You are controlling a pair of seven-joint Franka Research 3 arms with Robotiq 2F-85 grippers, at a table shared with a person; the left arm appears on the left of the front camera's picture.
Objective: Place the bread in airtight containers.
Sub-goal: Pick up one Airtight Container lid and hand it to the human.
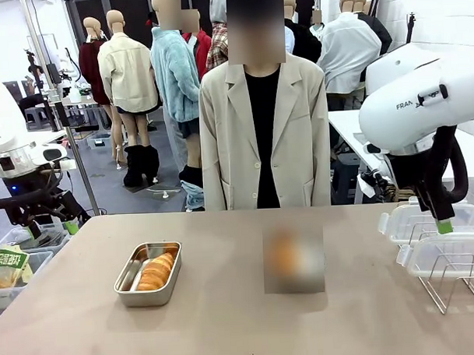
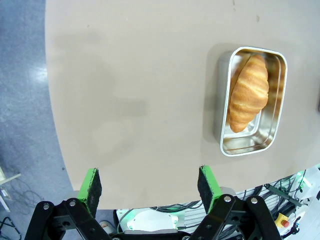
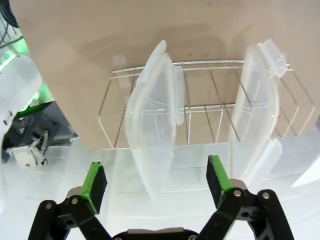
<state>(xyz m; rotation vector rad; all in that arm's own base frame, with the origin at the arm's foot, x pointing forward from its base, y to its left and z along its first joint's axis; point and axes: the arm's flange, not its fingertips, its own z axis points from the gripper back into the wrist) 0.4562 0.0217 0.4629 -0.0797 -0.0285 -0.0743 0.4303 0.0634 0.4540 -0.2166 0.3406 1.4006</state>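
Steel box (image 1: 145, 298) sits left of centre on the counter (image 1: 227, 334), closer to the far edge, with one croissant (image 1: 156, 272) inside. This part is judged done, but the box is unlidded. Two lids (image 3: 155, 115) stand in the rack (image 3: 200, 106) at the right edge. An orange item mid-counter is blurred, so its status cannot be told. The croissant's long axis follows the box length, from near edge to far edge, slightly skewed. Left tool (image 2: 150, 182) and right tool (image 3: 156, 182): jaws wide apart, empty.
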